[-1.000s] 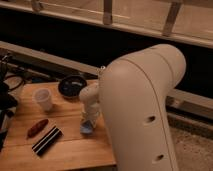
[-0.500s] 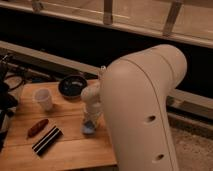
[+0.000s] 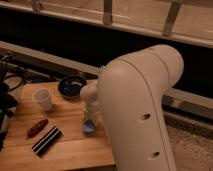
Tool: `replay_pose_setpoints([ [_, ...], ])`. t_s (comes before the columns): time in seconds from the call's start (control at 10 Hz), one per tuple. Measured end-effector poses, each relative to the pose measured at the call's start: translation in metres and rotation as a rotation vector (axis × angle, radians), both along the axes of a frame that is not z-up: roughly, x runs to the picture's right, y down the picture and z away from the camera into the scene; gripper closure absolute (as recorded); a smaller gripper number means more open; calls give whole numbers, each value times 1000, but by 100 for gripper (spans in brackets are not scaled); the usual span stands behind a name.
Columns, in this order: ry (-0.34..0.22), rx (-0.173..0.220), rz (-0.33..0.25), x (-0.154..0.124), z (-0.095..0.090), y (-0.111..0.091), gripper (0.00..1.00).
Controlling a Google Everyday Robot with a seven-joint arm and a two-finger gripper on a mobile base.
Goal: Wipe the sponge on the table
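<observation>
The wooden table (image 3: 70, 147) fills the lower left of the camera view. My gripper (image 3: 90, 123) points straight down near the table's right side, below the white wrist and the large white arm housing (image 3: 140, 110). It is shut on the small blue-grey sponge (image 3: 88, 127), which is pressed against the tabletop. The fingers and the arm hide most of the sponge.
A white cup (image 3: 42, 99) stands at the left and a black bowl (image 3: 71, 86) sits at the table's far edge. A reddish-brown sausage-shaped thing (image 3: 37, 128) and a black-and-white striped bar (image 3: 46, 140) lie front left. Dark equipment (image 3: 6, 97) crowds the left edge.
The gripper and sponge slid slightly to the right across the tabletop, then eased back a little. The other items stayed put.
</observation>
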State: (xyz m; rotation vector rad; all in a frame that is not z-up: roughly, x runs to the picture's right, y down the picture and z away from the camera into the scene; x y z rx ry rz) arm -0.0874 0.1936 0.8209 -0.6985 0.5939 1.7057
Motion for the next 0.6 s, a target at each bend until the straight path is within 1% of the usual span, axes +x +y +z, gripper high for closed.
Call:
replay_pose_setpoints([
  [0.4, 7, -3, -9, 1, 2, -1, 95],
  [0.6, 17, -4, -5, 7, 3, -2, 95],
])
